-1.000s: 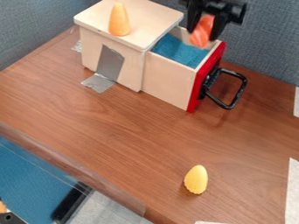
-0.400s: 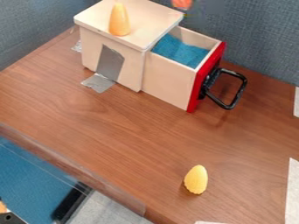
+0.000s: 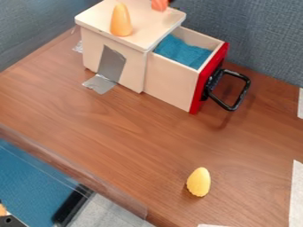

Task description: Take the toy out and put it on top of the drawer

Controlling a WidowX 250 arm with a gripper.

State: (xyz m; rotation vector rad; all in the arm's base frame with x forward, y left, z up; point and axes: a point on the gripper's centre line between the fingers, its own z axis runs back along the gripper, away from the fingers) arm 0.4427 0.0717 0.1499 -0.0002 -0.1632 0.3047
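Observation:
At the top edge of the camera view, a small dark part of the gripper (image 3: 171, 1) shows right beside the orange-pink toy (image 3: 159, 5). The gripper is shut on this toy, which is over the back part of the wooden drawer box's flat top (image 3: 151, 24). Whether the toy touches that surface I cannot tell. To the right, the drawer (image 3: 172, 82) stands pulled out, with blue lining (image 3: 182, 52) inside and a red front (image 3: 208, 77).
An orange cone-shaped object (image 3: 121, 20) stands upright on the box top. A black handle (image 3: 239, 95) juts from the drawer front over the wooden table (image 3: 118, 137). Near the table's front is a yellow object (image 3: 199, 181). A grey wall (image 3: 260, 40) rises behind.
From above the open drawer, the gripper has gone up toward the top edge and then left with the orange-pink toy, bringing it over the box top. The drawer has not moved.

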